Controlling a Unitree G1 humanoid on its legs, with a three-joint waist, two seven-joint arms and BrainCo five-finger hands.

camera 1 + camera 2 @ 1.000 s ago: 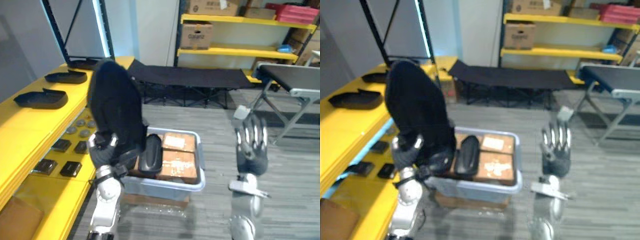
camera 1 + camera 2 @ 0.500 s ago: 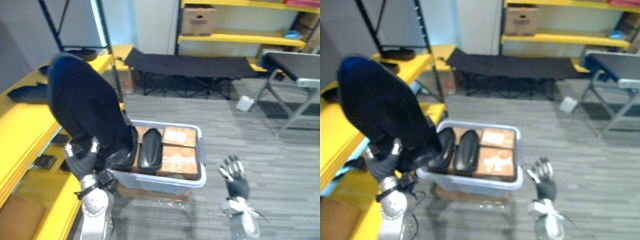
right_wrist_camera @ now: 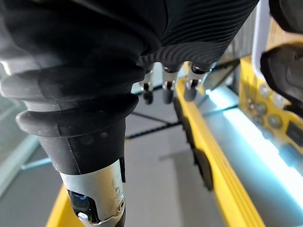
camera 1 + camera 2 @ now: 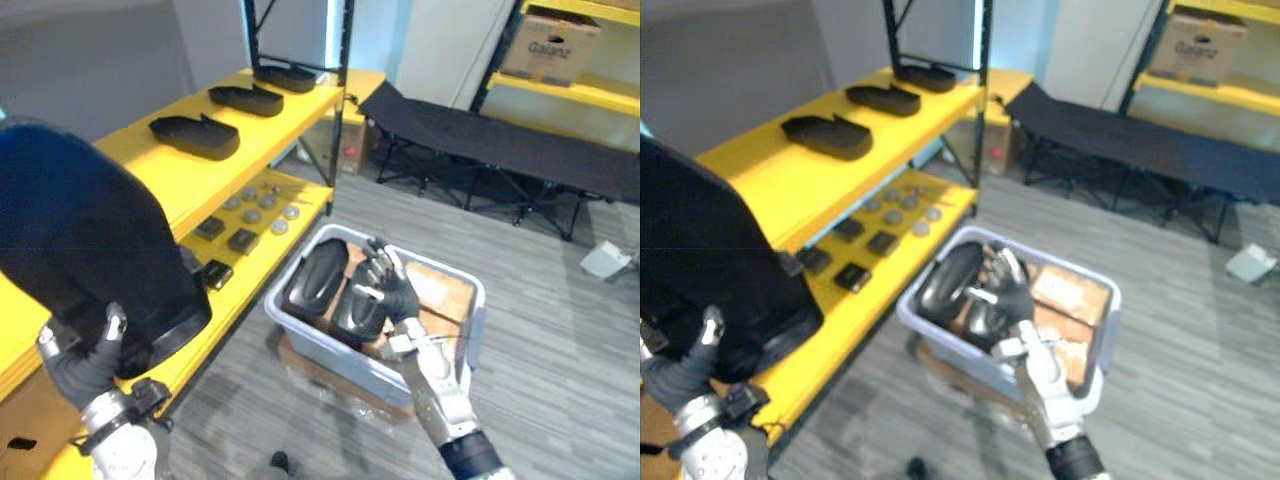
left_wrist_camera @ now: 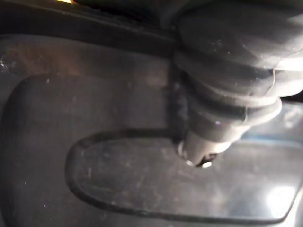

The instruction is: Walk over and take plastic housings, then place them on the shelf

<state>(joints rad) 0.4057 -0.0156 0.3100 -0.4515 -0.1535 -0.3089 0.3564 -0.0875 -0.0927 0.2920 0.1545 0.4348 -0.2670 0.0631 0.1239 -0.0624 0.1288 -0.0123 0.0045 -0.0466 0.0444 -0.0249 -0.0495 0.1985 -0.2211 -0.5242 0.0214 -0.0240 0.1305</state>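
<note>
My left hand (image 4: 85, 362) at the lower left is shut on a large black plastic housing (image 4: 80, 250), its thumb hooked over the lower rim; the housing stands tilted before the yellow shelf (image 4: 140, 175). The left wrist view looks at that housing's inner face (image 5: 94, 146) from very close. Two more black housings (image 4: 315, 275) lie side by side in a grey-blue bin (image 4: 472, 310) on the floor. My right hand (image 4: 388, 288) hovers over the bin beside them, open with relaxed fingers (image 3: 164, 90). Three housings (image 4: 195, 135) lie in a row on the shelf top.
Small dark and grey parts (image 4: 245, 215) lie on the shelf's lower yellow level. Brown cardboard boxes (image 4: 435, 285) fill the bin's right half. A black folding cot (image 4: 500, 140) stands behind the bin, and a far yellow rack carries a cardboard box (image 4: 550, 45).
The camera has swung left, bringing the shelf's length into view. My right hand has come down from higher up to over the bin. The left hand keeps hold of the housing.
</note>
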